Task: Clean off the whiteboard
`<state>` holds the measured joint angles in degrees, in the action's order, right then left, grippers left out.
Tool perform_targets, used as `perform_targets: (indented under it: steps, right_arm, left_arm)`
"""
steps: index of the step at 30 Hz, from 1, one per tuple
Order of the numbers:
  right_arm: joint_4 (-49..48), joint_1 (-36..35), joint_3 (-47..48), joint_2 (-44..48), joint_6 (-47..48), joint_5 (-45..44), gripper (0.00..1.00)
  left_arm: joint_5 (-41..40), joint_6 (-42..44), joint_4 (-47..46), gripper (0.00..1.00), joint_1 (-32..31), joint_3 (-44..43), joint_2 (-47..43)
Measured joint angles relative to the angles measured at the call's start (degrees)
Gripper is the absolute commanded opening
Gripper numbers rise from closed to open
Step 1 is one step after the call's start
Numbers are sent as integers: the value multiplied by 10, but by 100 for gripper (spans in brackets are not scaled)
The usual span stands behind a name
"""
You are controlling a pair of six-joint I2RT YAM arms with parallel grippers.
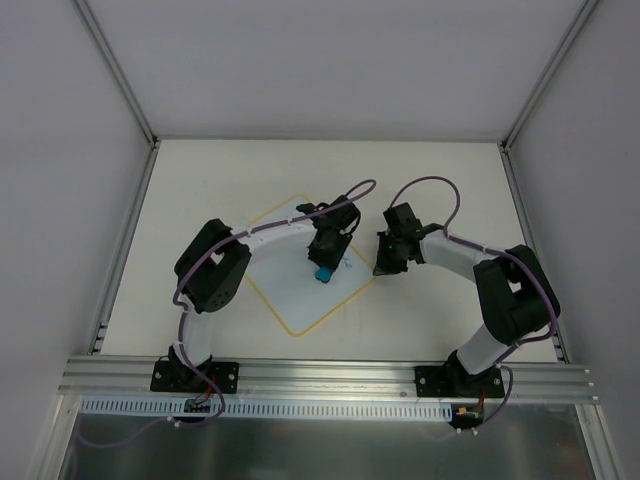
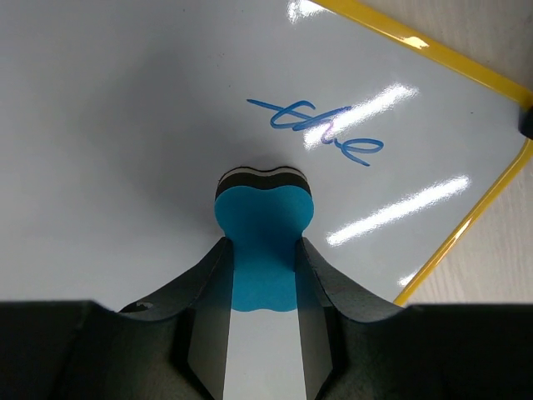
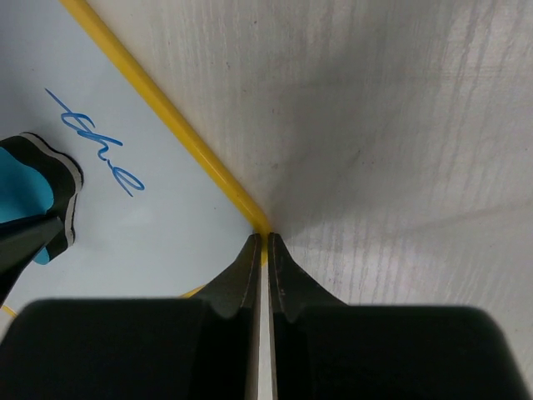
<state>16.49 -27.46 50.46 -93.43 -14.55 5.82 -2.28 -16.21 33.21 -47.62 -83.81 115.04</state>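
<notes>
Whiteboard (image 1: 295,300): flat at counter (image 3: 391,125) centre, set cornerwise. Left end effector (image 2: 262,250) pinching blue eraser (image 2: 262,212) just beside writing (image 2: 321,129), ready to wipe. Right end effector (image 3: 266,242) pressed together at right corner, apparently steadying board

Your left arm (image 1: 215,270) bows out toward 9 o'clock, and the left gripper (image 2: 263,246) is clamped on the blue eraser (image 2: 262,208). Your right arm (image 1: 510,290) bows toward 3 o'clock, the right gripper (image 3: 266,239) pinched fully together.
</notes>
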Motion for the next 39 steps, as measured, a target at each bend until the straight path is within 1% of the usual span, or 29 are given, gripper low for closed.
perform_targets:
  steps: [6, 8, 14, 18, 26, 33, 39]
  right_arm:
    - [-21, 0, -1, -6, -8, 14, 0]
    - [-34, -1, -3, -8, -13, 20, 0]
    - [-50, -2, -9, -8, -20, 26, 0]
    - [-54, -2, -10, -9, -23, 28, 0]
    - [-67, -2, -18, -6, -26, 35, 0]
    - [-102, -1, -42, 4, -41, 42, 0]
    - [-129, 0, -55, 5, -58, 53, 1]
  left_arm:
    - [-2, -22, 0, 0, 30, 8, -5]
    - [-3, -24, -2, 0, 50, 12, -8]
    - [-26, -24, -5, 0, 139, 31, -23]
    - [-42, -23, -2, 0, 168, 36, -28]
    - [-44, -23, 6, 0, 154, 23, -19]
    - [-37, -26, 16, 0, 74, -74, 48]
    - [-18, -30, 15, 0, 40, -123, 83]
